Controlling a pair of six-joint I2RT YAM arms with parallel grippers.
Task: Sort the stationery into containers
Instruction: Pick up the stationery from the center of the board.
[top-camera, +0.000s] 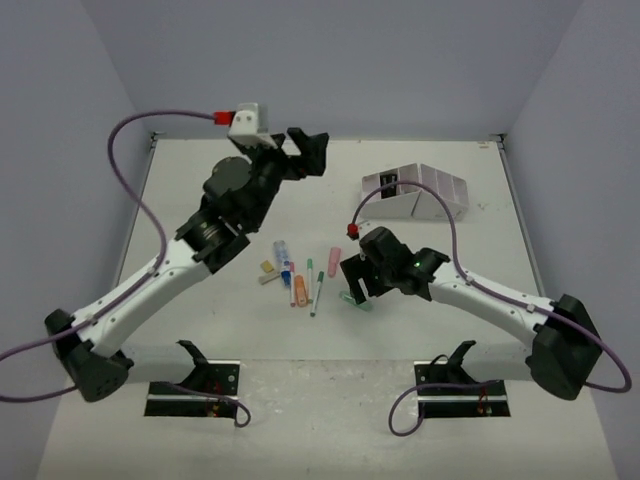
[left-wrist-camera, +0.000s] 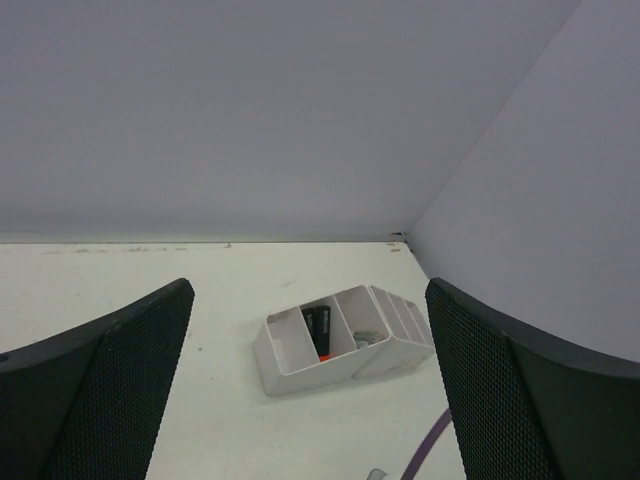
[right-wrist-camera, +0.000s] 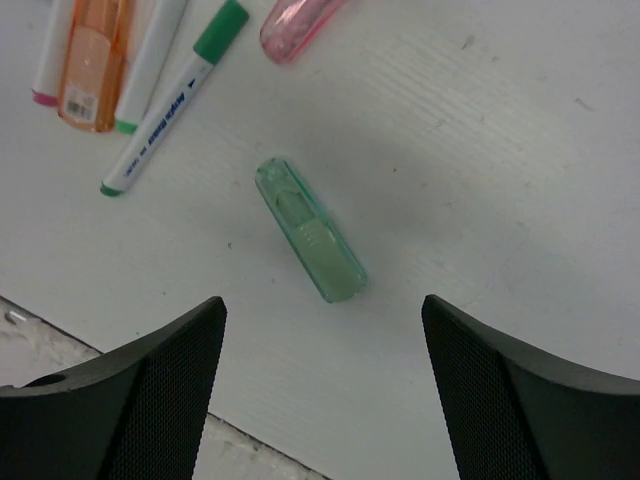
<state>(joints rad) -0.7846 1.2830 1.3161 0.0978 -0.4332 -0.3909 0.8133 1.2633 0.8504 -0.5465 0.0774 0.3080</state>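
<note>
The containers are one white slanted organizer (top-camera: 420, 192), standing at the back right of the table. My left gripper (top-camera: 305, 155) hangs high to its left, open and empty. Its wrist view looks down on the organizer (left-wrist-camera: 300, 372), where two black-and-orange highlighters (left-wrist-camera: 320, 332) lie in one compartment and small grey pieces (left-wrist-camera: 365, 340) in the neighbouring one. My right gripper (right-wrist-camera: 325, 390) is open low over the table, a translucent green highlighter (right-wrist-camera: 310, 243) lying just beyond its fingertips, untouched. More stationery lies nearby: a green-capped pen (right-wrist-camera: 175, 95), an orange highlighter (right-wrist-camera: 92, 60) and a pink highlighter (right-wrist-camera: 295, 20).
Loose stationery is bunched at the table's middle (top-camera: 295, 275), with a tan block (top-camera: 267, 267) and a blue-tinted piece (top-camera: 281, 248) on its left. The table's near edge (right-wrist-camera: 110, 350) runs close under my right gripper. A purple cable (left-wrist-camera: 432, 440) arcs in front of the organizer.
</note>
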